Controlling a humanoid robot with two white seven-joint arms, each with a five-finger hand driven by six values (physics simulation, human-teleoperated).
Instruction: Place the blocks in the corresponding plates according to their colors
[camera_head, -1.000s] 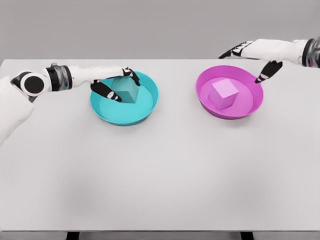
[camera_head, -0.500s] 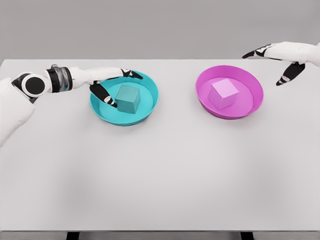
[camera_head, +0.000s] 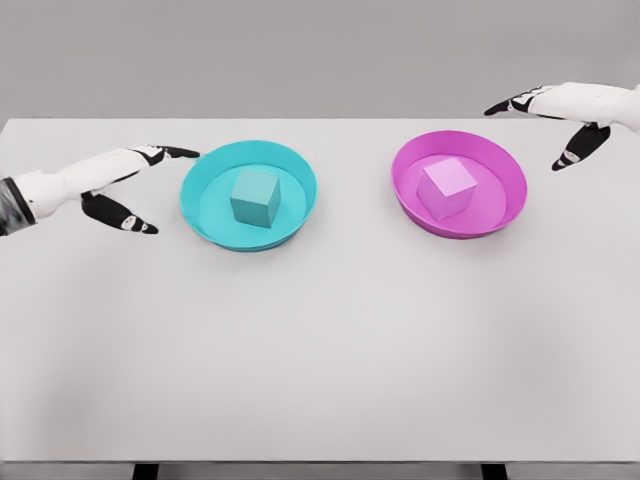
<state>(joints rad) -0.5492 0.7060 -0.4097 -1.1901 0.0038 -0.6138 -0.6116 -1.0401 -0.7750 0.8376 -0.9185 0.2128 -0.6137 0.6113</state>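
A teal block (camera_head: 255, 197) rests inside the teal plate (camera_head: 205, 220) at the table's left centre. In the magenta plate (camera_head: 505, 205) to the right lies a pink block (camera_head: 447, 187). My left hand (camera_head: 150, 190) hovers just left of the teal plate, open, with thumb and fingers spread and nothing between them. Beyond the far right rim of the magenta plate my right hand (camera_head: 545, 130) is open too, holding nothing.
The white table (camera_head: 320, 350) stretches wide in front of both plates. Its front edge runs along the bottom of the view, and a grey wall stands behind the far edge.
My left hand has let go of the teal block and drawn back left out of the teal plate. The right hand moved right and away from the magenta plate, then stayed still.
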